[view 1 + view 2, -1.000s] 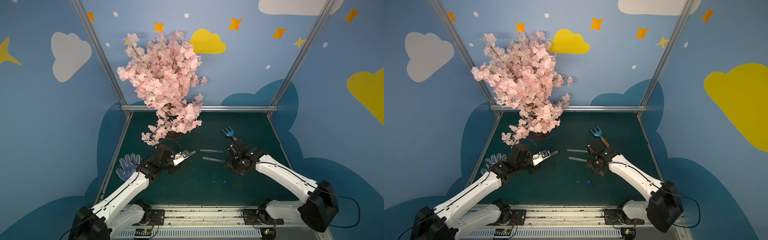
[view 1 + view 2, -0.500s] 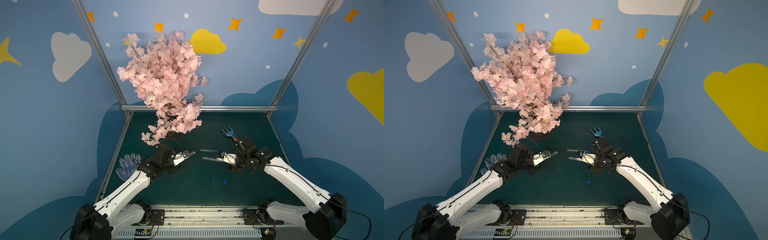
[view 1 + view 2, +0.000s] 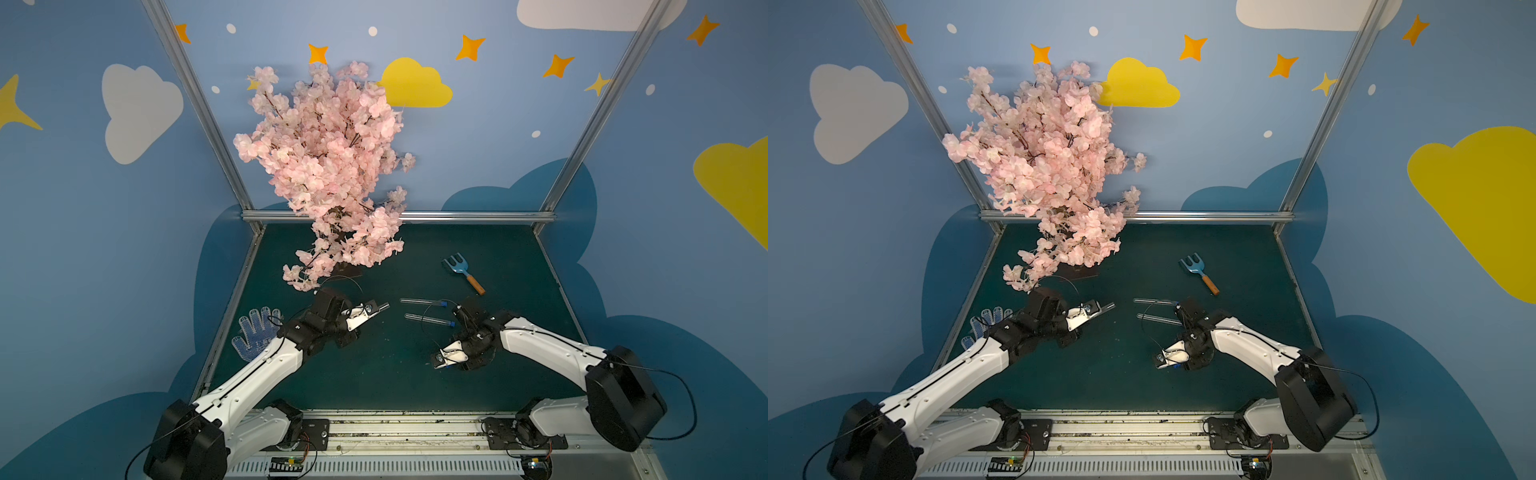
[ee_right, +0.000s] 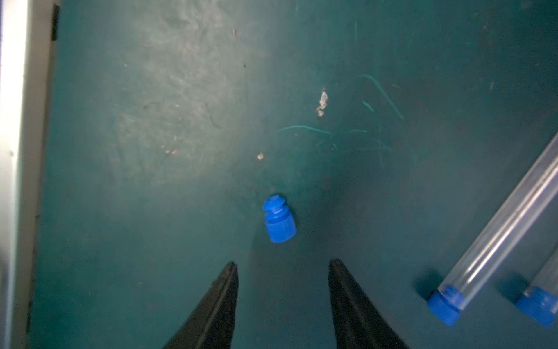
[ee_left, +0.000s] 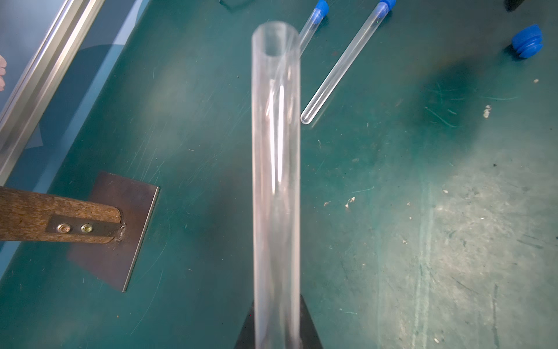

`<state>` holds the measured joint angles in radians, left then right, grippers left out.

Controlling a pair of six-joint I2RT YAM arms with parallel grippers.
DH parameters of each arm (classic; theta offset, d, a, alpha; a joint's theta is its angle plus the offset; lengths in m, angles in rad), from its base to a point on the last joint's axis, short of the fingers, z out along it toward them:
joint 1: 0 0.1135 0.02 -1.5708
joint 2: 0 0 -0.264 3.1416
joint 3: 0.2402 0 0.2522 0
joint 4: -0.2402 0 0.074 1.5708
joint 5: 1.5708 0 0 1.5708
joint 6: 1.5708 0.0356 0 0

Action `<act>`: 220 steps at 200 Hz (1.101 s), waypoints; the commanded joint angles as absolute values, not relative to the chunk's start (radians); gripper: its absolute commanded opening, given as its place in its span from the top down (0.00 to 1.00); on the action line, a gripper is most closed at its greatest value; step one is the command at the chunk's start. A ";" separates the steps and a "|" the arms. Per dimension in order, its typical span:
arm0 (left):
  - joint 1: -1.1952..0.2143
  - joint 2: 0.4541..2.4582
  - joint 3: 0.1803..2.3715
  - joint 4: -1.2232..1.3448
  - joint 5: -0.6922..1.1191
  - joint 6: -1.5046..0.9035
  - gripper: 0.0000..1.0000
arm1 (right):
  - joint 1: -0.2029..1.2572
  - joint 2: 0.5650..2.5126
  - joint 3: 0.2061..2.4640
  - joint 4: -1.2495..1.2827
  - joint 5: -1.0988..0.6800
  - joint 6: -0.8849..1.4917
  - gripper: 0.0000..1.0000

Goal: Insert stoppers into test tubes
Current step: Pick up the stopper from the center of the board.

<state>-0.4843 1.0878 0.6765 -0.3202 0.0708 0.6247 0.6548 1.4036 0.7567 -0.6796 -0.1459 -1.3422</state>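
My left gripper (image 3: 371,309) is shut on a clear test tube (image 5: 276,181), which points its open mouth toward the middle of the mat. Two more test tubes (image 3: 422,300) (image 3: 428,319) lie side by side on the green mat, each with a blue stopper (image 4: 445,305) (image 4: 537,305) in its mouth. In the right wrist view, a loose blue stopper (image 4: 279,220) lies on its side just beyond the tips of my right gripper (image 4: 282,264). That gripper is open and holds nothing. It hangs low over the mat (image 3: 438,363), nearer the front than the two tubes.
A pink blossom tree (image 3: 328,166) stands at the back left on a dark metal base plate (image 5: 120,229). A blue toy rake (image 3: 463,272) lies at the back right. A dotted glove (image 3: 257,336) lies by the left edge rail.
My right gripper has swung from beside the two lying tubes toward the front, down to the loose stopper, and its jaws have narrowed. The left arm and its tube have stayed put.
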 commanded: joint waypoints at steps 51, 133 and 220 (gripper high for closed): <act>-0.479 1.097 0.667 -0.312 0.072 0.638 0.98 | 0.666 1.488 0.803 -0.686 -0.192 -1.430 0.63; -0.477 1.095 0.670 -0.316 0.073 0.640 0.98 | 0.678 1.508 0.786 -0.683 -0.199 -1.435 0.66; -0.474 1.088 0.668 -0.316 0.072 0.640 0.98 | 0.689 1.552 0.786 -0.670 -0.185 -1.429 0.75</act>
